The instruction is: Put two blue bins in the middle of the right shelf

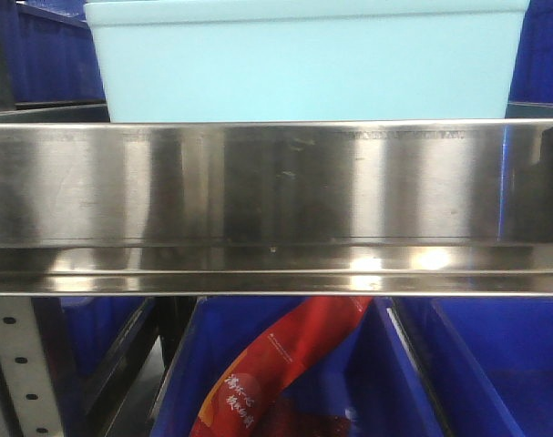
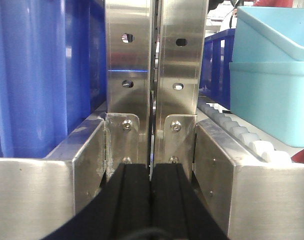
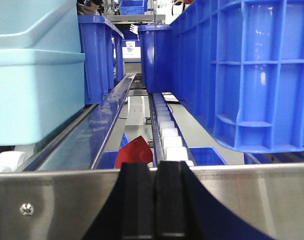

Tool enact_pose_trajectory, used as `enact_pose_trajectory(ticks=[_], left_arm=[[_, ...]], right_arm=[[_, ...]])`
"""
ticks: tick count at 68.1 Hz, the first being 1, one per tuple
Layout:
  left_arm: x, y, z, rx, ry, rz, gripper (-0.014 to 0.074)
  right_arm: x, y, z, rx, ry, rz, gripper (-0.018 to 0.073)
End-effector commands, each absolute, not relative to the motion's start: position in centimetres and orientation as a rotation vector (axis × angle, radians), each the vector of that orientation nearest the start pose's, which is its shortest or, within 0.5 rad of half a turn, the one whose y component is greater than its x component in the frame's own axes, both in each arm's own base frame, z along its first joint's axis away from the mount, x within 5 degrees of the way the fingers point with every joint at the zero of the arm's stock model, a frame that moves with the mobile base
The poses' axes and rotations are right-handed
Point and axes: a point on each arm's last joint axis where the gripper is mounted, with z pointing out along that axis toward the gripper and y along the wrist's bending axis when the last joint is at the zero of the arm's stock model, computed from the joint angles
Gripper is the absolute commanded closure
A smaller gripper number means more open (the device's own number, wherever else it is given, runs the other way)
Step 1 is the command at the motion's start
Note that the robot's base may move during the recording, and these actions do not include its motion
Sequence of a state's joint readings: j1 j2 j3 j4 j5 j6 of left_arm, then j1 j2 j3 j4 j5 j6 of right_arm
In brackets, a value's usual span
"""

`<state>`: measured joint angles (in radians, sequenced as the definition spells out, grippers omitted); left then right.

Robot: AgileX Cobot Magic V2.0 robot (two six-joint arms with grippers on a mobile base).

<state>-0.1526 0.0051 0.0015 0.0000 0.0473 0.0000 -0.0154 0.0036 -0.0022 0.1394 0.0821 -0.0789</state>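
The pale blue bins are sitting nested on the steel tier, just behind its shiny front rail, with dark-blue crates beside them. The left gripper and right gripper are both pressing their black fingers together, holding nothing.

The steel shelf tier carries pale blue bins on white rollers.

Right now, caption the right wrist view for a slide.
Shut right gripper at the steel front rail, pale blue bins left, dark-blue crate right on rollers.
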Motion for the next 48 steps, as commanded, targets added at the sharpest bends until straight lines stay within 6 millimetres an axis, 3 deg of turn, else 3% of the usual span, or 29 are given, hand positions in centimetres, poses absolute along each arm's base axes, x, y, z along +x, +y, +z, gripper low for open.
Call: enact_pose_trajectory(ticks=[1,48], left_arm=[[5.57,-0.85,21.07,0.110,1.508,-0.126,0.0707],[5.57,-0.85,21.07,0.110,1.508,-0.126,0.0707]], right_arm=[[5.65,0.01,20.69,0.052,1.552,0.045,0.0721],[5.65,0.00,20.71,0.052,1.550,0.044,0.0721]])
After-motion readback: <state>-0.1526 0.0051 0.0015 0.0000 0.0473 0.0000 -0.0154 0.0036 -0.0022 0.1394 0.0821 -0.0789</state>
